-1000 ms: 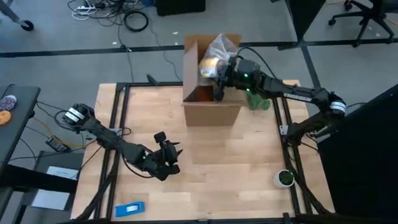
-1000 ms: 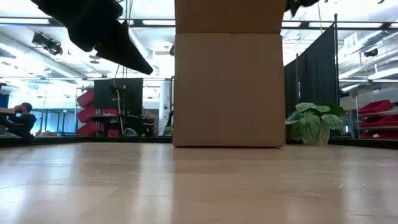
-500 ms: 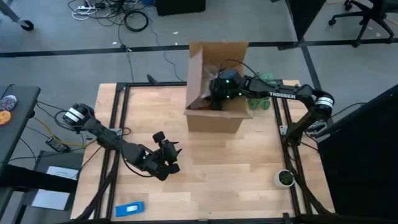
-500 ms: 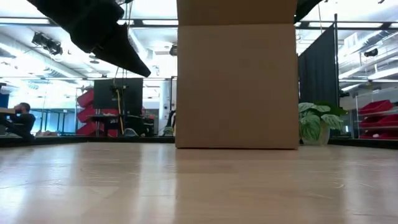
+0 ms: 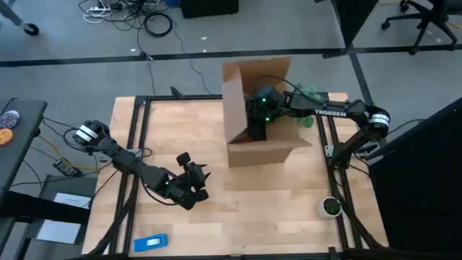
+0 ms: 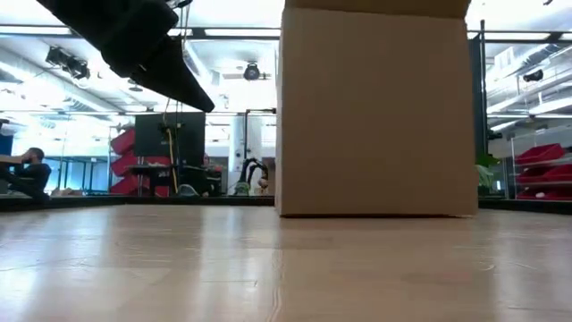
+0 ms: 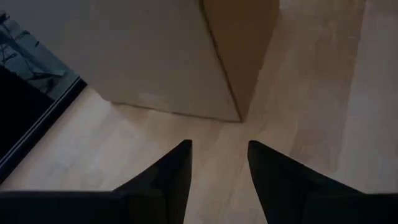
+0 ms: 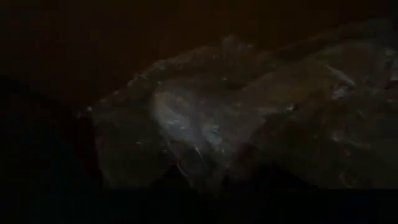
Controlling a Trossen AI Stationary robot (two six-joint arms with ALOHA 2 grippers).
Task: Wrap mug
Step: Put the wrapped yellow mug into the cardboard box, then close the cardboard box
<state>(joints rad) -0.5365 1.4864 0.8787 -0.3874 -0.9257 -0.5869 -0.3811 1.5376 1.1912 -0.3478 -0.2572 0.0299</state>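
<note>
Mug not visible in any view; whereabouts unknown.

High view: right gripper (image 5: 258,124) reaches down inside open cardboard box (image 5: 268,153) at table's (image 5: 245,209) far side, jaw state can't tell. Left gripper (image 5: 198,183) hovers over near-left table.

Low view: box front fills centre.

Left wrist view: fingers (image 7: 174,177) apart, nothing between.

Right wrist view: dark, only crumpled clear plastic wrap (image 8: 205,137) visible.

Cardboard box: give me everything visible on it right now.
The cardboard box is plain brown, standing open-topped on the wooden table toward its far edge, one flap raised on the left-arm side. The right gripper reaches down inside it; clear crinkled plastic wrap fills the dim interior. The low view shows a blank, unmarked wall. The left gripper hovers apart, fingers open.
</note>
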